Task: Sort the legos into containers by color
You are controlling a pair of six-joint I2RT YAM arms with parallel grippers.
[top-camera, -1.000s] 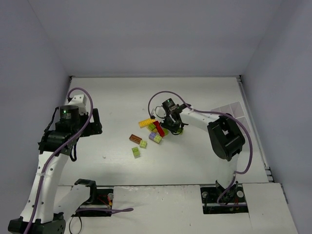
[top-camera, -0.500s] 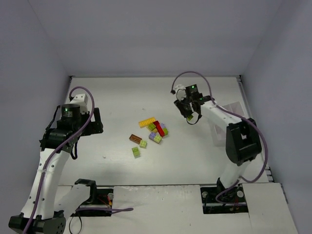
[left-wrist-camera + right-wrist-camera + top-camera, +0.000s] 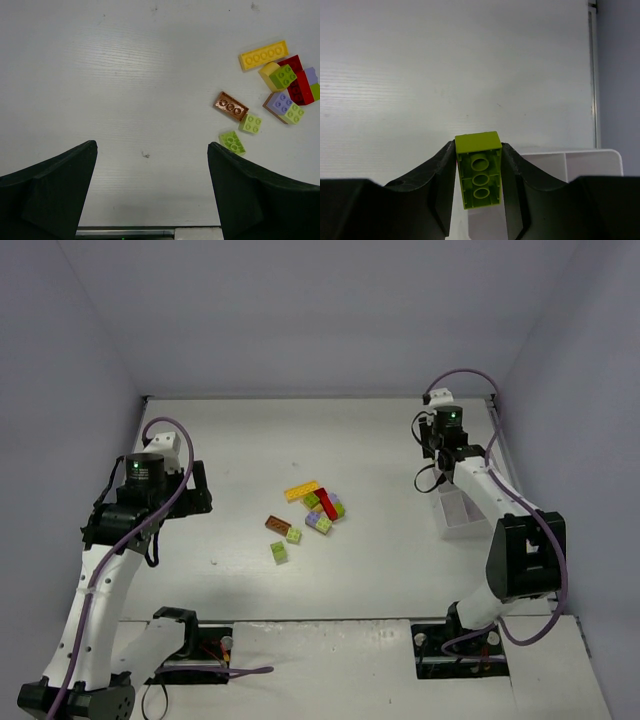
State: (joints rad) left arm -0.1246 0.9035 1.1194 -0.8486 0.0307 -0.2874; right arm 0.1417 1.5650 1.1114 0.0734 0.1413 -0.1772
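The legos lie in a loose cluster mid-table: a long yellow one (image 3: 302, 491), a red one (image 3: 326, 504), a lavender one (image 3: 318, 521), a brown one (image 3: 277, 524) and several lime ones (image 3: 294, 535) (image 3: 278, 552). My right gripper (image 3: 478, 172) is shut on a lime green lego (image 3: 478, 170), underside toward the camera. It hangs over the far left corner of the white divided tray (image 3: 590, 161), whose compartments are the containers (image 3: 455, 530). My left gripper (image 3: 151, 147) is open above bare table, left of the brown lego (image 3: 231, 106) and the nearest lime lego (image 3: 232, 142).
Grey walls close in the table on the left, back and right. A metal rail (image 3: 497, 445) runs along the right edge just beyond the tray. The right arm's elbow (image 3: 525, 550) stands near the tray's front side.
My right gripper has risen from the lego cluster with the lime lego and swung right and back to the tray's corner. The left arm has barely moved.
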